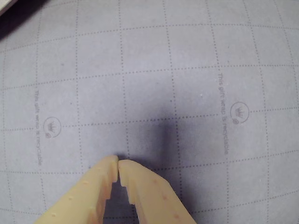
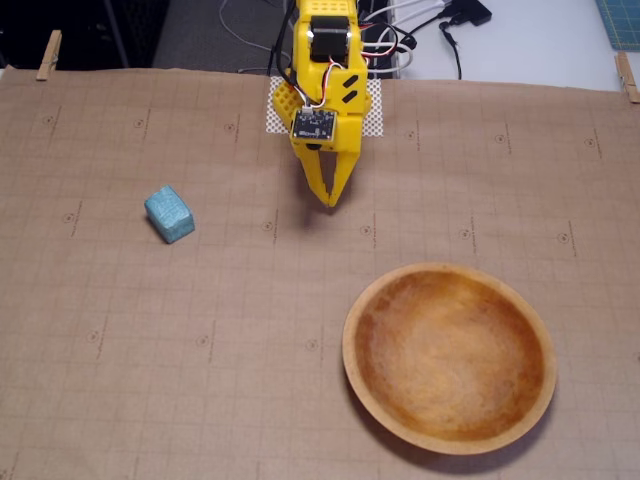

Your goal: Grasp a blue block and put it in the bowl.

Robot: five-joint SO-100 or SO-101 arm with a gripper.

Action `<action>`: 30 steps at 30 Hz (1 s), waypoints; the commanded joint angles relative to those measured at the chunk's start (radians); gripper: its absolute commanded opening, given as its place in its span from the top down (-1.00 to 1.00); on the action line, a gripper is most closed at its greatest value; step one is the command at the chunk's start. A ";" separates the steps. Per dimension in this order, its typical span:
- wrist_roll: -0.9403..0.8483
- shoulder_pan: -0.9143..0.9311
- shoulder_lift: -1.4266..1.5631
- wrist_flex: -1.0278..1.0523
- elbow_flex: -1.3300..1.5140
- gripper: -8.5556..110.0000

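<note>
In the fixed view, a wooden clothespin (image 2: 48,55) clips the far left corner of the brown gridded wrapping paper (image 2: 150,380) that covers the table. Further right on that paper, at left-centre, lies the small teal-blue rough-textured rectangular block (image 2: 169,213), resting alone and well apart from everything else. Right of it, near the top middle, the yellow plastic arm (image 2: 322,60) reaches down from the far edge, beside a patch of white mesh (image 2: 372,118), and its two-finger gripper (image 2: 329,201) points at the paper with the tips pressed together and nothing between them. The wrist view confirms this: the pale yellow fingers (image 1: 88,196) meet at their tips (image 1: 118,163) over bare gridded paper printed with small crown marks (image 1: 52,125), casting a dark shadow (image 1: 154,140). Lower right in the fixed view sits the large round shallow wooden bowl (image 2: 352,370), orange-brown inside with a lighter rim, holding nothing, well apart from the block.
</note>
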 commanded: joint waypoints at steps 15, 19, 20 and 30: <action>-0.187 -0.006 -0.002 0.014 -0.018 0.91; -0.176 0.002 0.006 0.003 -0.025 0.91; -0.176 0.002 0.008 0.003 -0.028 0.91; -0.175 0.002 0.006 -0.321 -0.130 0.91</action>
